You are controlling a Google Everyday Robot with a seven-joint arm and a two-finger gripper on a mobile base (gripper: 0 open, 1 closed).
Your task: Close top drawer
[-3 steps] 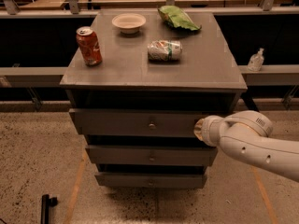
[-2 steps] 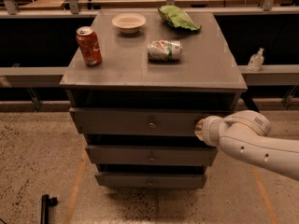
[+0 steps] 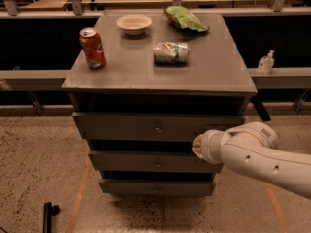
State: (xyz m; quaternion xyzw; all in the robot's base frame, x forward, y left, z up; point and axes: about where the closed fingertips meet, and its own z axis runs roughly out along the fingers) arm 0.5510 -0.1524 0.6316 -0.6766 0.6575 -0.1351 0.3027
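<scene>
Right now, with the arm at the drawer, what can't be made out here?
Camera view:
1. The gripper, at the right end of the gap below the top drawer front: whether it touches is hidden behind the arm.
2. The drawer's inside: lost in shadow under the tabletop.
3. The arm's rest: cut off by the right edge.
4. A black bar on the floor: cut off by the bottom edge.

The white arm (image 3: pixel 265 161) comes in from the near right edge of the scene and reaches up and to the left. Its thick, rounded forearm carries two small dark holes, and a bulging wrist joint (image 3: pixel 257 132) sits above it. The gripper (image 3: pixel 198 147) is at the arm's left end, low and right of the scene's middle, facing left. Only a pale collar and a tan tip show; the wrist hides the rest.
</scene>
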